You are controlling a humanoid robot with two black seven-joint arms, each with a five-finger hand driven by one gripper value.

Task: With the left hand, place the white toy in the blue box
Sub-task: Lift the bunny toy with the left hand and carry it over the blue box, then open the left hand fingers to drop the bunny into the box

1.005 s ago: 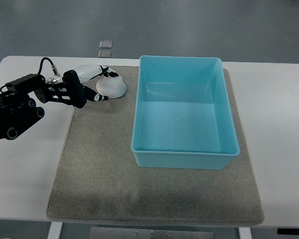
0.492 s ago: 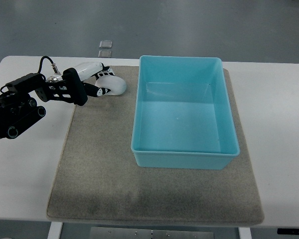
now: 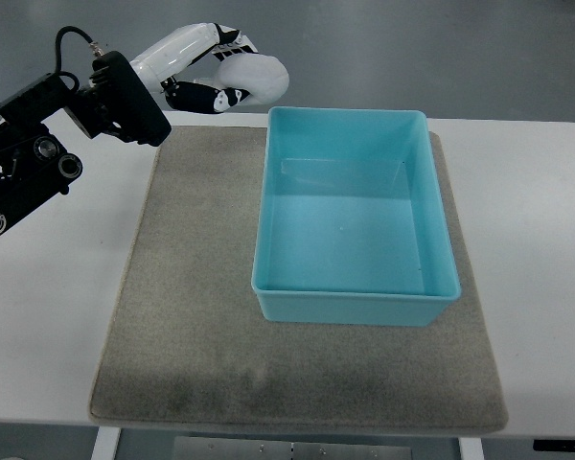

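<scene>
We see the white toy [image 3: 254, 79] as a smooth, rounded, pale lump with no markings we can make out, held up off the table in our left hand [image 3: 216, 69], whose white and black fingers [image 3: 228, 42] are curled closely around its left side. It hangs above the far edge of the table, just beyond the far left corner of the blue box [image 3: 350, 216], and is not over the box's opening. The box is a light blue rectangular tub, its floor bare, sitting on the right half of a grey-brown mat [image 3: 192, 307]. The mat covers most of the white table [image 3: 48, 316], reaching nearly to its near edge. Beyond the table's far edge lies a grey floor [image 3: 412, 48]. Our dark left forearm [image 3: 38, 144], with a black cable looped over it, enters from the picture's left edge.
</scene>
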